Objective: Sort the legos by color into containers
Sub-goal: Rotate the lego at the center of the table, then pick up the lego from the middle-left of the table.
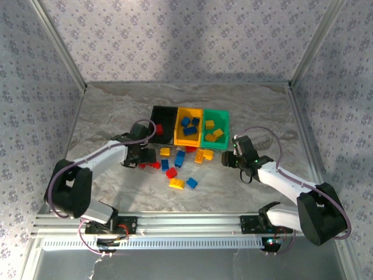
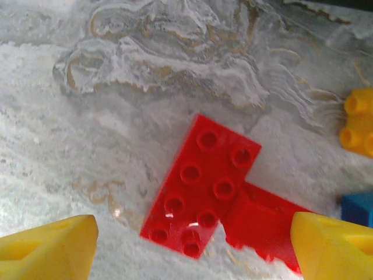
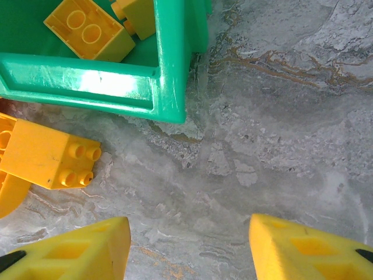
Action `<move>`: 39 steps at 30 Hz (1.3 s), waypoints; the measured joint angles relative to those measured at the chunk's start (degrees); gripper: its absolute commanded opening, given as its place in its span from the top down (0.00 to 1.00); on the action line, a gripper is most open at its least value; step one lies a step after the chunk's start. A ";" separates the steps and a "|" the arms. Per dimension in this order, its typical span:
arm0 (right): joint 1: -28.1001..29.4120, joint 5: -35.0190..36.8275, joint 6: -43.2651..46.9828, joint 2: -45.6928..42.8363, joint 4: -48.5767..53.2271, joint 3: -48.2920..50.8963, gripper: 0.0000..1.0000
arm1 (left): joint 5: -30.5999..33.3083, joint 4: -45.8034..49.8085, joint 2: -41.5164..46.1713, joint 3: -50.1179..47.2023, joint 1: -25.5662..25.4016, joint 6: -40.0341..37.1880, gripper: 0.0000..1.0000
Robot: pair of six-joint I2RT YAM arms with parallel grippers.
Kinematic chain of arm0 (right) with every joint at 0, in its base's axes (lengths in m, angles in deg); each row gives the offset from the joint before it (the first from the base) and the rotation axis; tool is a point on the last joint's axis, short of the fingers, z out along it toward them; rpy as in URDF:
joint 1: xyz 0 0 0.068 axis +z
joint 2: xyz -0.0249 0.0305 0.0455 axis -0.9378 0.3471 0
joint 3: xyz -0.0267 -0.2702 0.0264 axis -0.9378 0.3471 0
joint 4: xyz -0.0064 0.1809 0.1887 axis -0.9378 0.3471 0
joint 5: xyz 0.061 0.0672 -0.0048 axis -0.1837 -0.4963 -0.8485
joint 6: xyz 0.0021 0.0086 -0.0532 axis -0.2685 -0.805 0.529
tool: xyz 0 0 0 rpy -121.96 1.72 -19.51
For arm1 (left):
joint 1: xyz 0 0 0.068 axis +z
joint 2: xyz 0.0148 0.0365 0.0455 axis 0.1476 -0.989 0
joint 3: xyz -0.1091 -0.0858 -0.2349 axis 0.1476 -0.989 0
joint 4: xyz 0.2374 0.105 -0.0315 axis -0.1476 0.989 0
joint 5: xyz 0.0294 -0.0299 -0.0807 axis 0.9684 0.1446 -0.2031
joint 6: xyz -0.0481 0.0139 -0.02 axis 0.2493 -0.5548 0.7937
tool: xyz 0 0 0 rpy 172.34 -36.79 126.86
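A grey marbled surface [image 1: 111,116] lies between patterned walls, and three containers stand side by side near its middle: a black container [image 1: 166,115], a yellow-orange container [image 1: 187,142] and a green container [image 1: 214,145]. One red lego [image 1: 158,128] lies in the black one, blue legos [image 1: 189,123] in the yellow-orange one and yellow legos [image 1: 214,134] in the green one. More loose legos [image 1: 176,184] in all three colours are scattered just in front of the containers. The left end effector [image 2: 192,227] hangs low over a flat red lego [image 2: 201,186] that touches a second red piece [image 2: 262,224]; its fingers [image 2: 49,248] stand wide apart on either side and grip nothing. A yellow brick [image 2: 358,122] and a blue brick [image 2: 358,209] lie at the right edge of that view. The right end effector [image 3: 189,233] hovers over bare surface just off the green container's corner, its fingers [image 3: 309,251] spread and empty. A yellow lego [image 3: 49,157] lies just beside the container's near wall.
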 measured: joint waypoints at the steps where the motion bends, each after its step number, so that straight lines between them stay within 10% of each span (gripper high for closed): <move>1: 0.00 0.00 -0.02 0.00 0.00 0.00 0.42 | -0.22 -0.81 -0.70 0.66 0.22 -0.24 0.15; 17: 0.00 0.00 0.00 0.02 -0.02 0.00 0.42 | 0.15 -2.27 -5.90 -0.55 0.33 -2.14 0.26; 29: 0.00 0.00 -0.02 0.13 -0.02 0.00 0.42 | 0.96 -1.97 -5.49 -0.33 -0.24 -2.12 0.72; 39: 0.00 -0.02 -0.02 0.13 -0.02 0.00 0.42 | 1.20 1.44 -5.05 7.98 -2.71 -2.75 0.76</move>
